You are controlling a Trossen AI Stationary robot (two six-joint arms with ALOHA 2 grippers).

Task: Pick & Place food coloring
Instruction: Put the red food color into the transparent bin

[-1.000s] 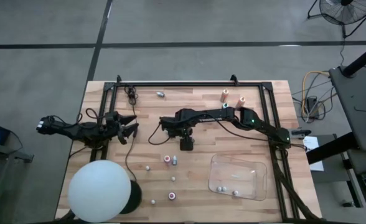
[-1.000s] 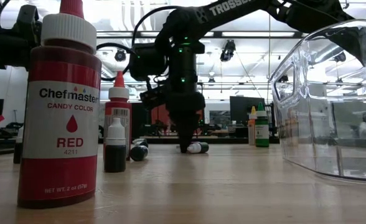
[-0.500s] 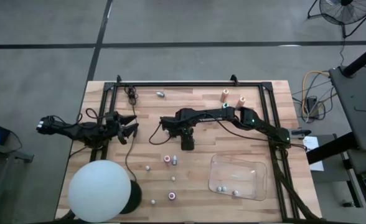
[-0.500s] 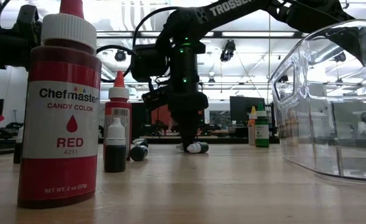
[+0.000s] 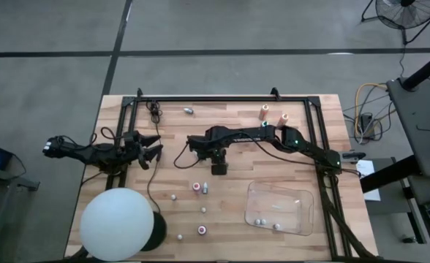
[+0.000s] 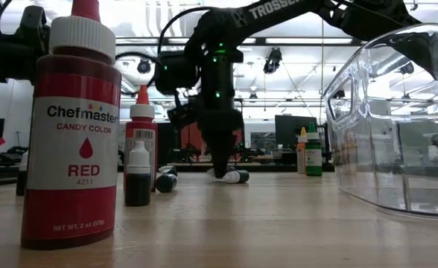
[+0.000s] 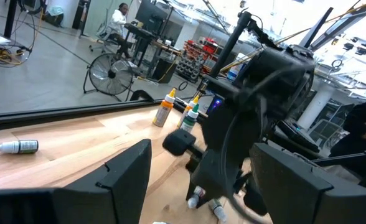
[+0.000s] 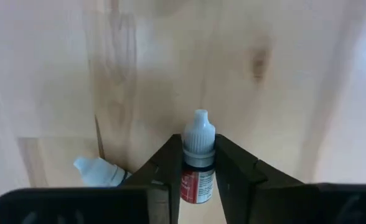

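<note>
The food coloring is a scatter of tiny bottles on the wooden table. Two orange ones stand at the far side, one lies far left, several sit near the middle, and a few lie in the clear tray. My right gripper points down over the table's middle and is shut on a white-capped, red-labelled bottle. Another bottle lies beside it. My left gripper waits open at the left edge. My right gripper pinches the small bottle by its labelled body, just below the white cap, between its two fingers. It comes from above, pointing down, with the fingers across the bottle. The cap sticks out past the fingertips. Whether the bottle is off the wood, I cannot tell.
A big white ball fills the near left corner. In the low view a red bottle stands close to the camera, with the tray wall on the right. A black frame runs along the far edge. Bare wood lies between my right gripper and the tray.
My right gripper has shifted a little toward the table's right edge and back again, staying low over the wood. The bottle lying beside it has kept its place.
</note>
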